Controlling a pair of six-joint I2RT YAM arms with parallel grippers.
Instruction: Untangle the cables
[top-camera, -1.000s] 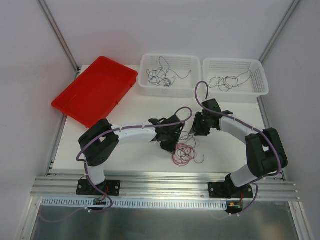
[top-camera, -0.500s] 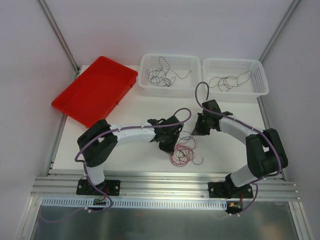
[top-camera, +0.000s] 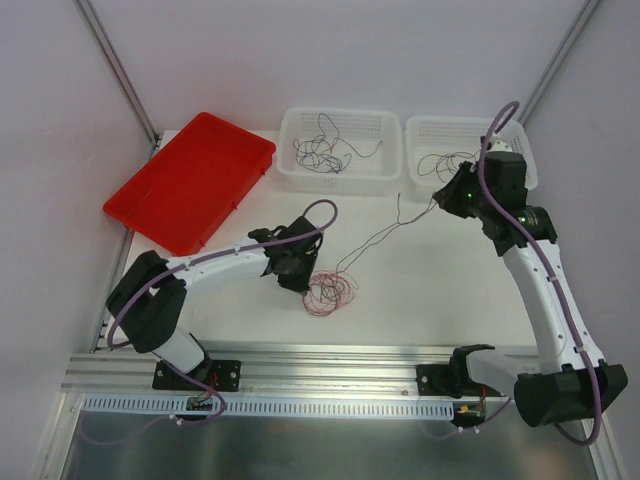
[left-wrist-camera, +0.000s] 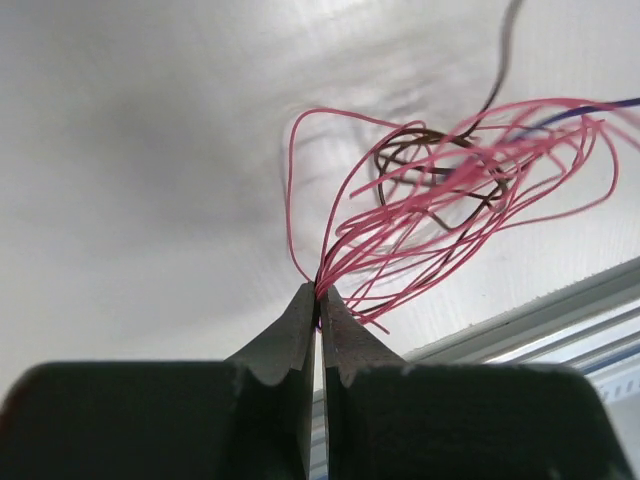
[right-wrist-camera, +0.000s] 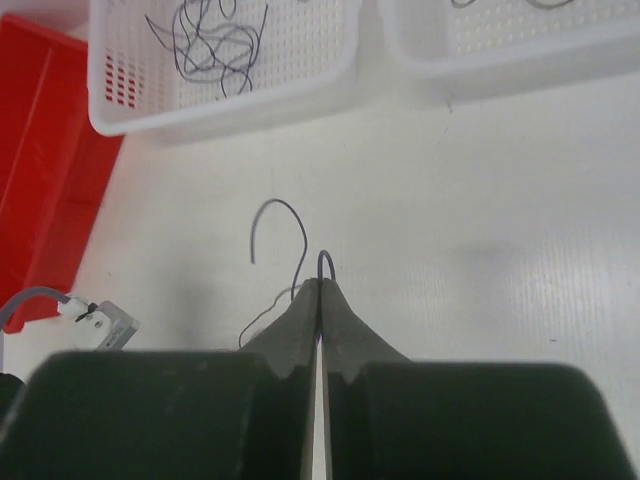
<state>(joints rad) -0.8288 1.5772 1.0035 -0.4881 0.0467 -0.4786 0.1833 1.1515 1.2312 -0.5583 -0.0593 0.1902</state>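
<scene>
A tangle of thin pink cables (top-camera: 328, 290) lies on the white table, with a few dark strands mixed in. My left gripper (top-camera: 303, 284) is shut on the bundle's left edge; in the left wrist view the pink cables (left-wrist-camera: 440, 190) fan out from the closed tips of my left gripper (left-wrist-camera: 319, 295). My right gripper (top-camera: 440, 198) hangs above the table in front of the right basket, shut on one dark purple cable (top-camera: 385, 232) that stretches down to the tangle. Seen from the right wrist, that cable (right-wrist-camera: 325, 257) loops over the shut right gripper (right-wrist-camera: 321, 283).
A red tray (top-camera: 190, 180) sits at the back left. Two white baskets stand along the back edge, the left basket (top-camera: 340, 182) and the right basket (top-camera: 410, 150), each holding loose dark cables. The aluminium rail (top-camera: 330, 365) runs along the table's front edge.
My right gripper shut on the dark cable, rose and swung back right, drawing the cable out of the tangle. My left arm moved left, dragging the pink bundle with it.
</scene>
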